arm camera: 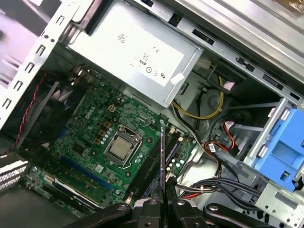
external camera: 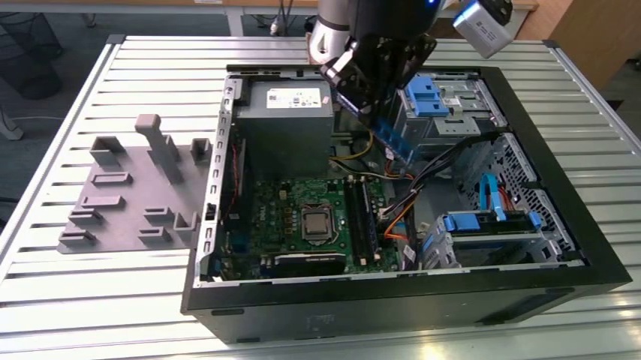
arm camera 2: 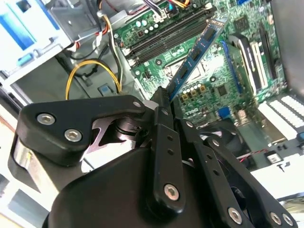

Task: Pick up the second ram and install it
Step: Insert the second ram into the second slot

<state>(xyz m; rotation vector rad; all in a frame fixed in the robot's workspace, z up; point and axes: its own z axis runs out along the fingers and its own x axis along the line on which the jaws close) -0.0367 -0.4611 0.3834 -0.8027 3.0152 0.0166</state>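
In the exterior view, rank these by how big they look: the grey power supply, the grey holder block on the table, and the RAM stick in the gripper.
1. Grey holder block
2. Grey power supply
3. RAM stick, partly hidden by the gripper

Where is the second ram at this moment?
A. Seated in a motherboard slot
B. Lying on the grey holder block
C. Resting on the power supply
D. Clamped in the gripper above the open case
D: the second ram sticks out from the closed gripper, hanging over the motherboard rather than touching a slot.
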